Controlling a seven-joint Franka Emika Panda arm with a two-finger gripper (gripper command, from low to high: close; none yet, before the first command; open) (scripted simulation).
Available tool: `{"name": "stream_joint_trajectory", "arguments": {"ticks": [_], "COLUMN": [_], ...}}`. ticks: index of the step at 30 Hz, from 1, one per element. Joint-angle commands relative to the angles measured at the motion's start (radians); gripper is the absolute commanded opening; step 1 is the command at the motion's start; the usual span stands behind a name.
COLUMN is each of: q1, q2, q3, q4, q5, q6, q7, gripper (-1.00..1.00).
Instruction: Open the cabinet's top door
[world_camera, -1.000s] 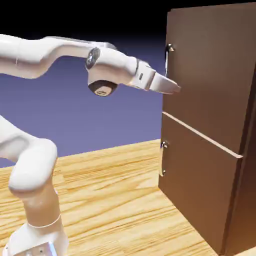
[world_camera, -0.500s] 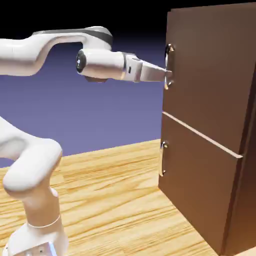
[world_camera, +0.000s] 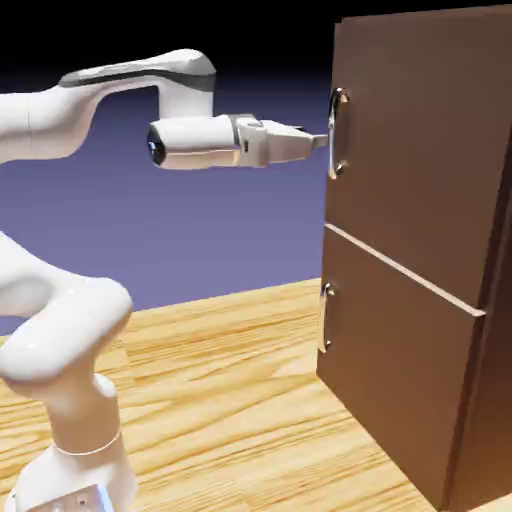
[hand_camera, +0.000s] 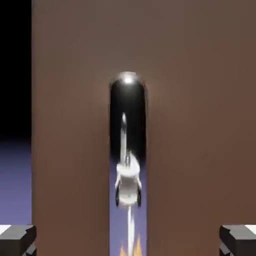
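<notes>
The cabinet (world_camera: 495, 300) stands tall and dark brown at the exterior view's right. Its top door (world_camera: 420, 150) looks closed, flush above the shorter lower door (world_camera: 395, 370). A vertical silver handle (world_camera: 338, 133) runs near the top door's left edge. My gripper (world_camera: 320, 140) is level and points straight at that handle, with its tips just short of it. In the hand view the handle (hand_camera: 128, 150) is a shiny upright bar in the middle of the brown door (hand_camera: 200, 125). The grey fingertips (hand_camera: 17, 240) stand far apart on either side of the bar, so my gripper (hand_camera: 128, 242) is open and holds nothing.
The lower door has a smaller silver handle (world_camera: 325, 318) at its left edge. The wooden table (world_camera: 230, 400) stretches in front of the cabinet. My white arm (world_camera: 60, 340) rises at the exterior view's left.
The hand has risen from below the handle's lower end to the handle's height and has levelled out. In the last half second it drew back slightly from the handle. The jaws stayed open.
</notes>
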Motion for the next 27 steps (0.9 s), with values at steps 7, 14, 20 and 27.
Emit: {"name": "stream_joint_trajectory", "arguments": {"ticks": [7, 14, 20, 27], "q1": [-0.079, 0.175, 0.388, 0.547], "q2": [0.037, -0.014, -0.108, -0.263], "q3": [0.036, -0.175, -0.384, -0.620], "q4": [0.043, -0.138, -0.297, -0.449], "q5": [0.015, -0.132, -0.336, -0.639], "q6": [-0.051, -0.156, -0.250, -0.380], "q7": [-0.013, 0.013, 0.081, 0.208], "gripper": [-1.00, -1.00, -1.00, -1.00]}}
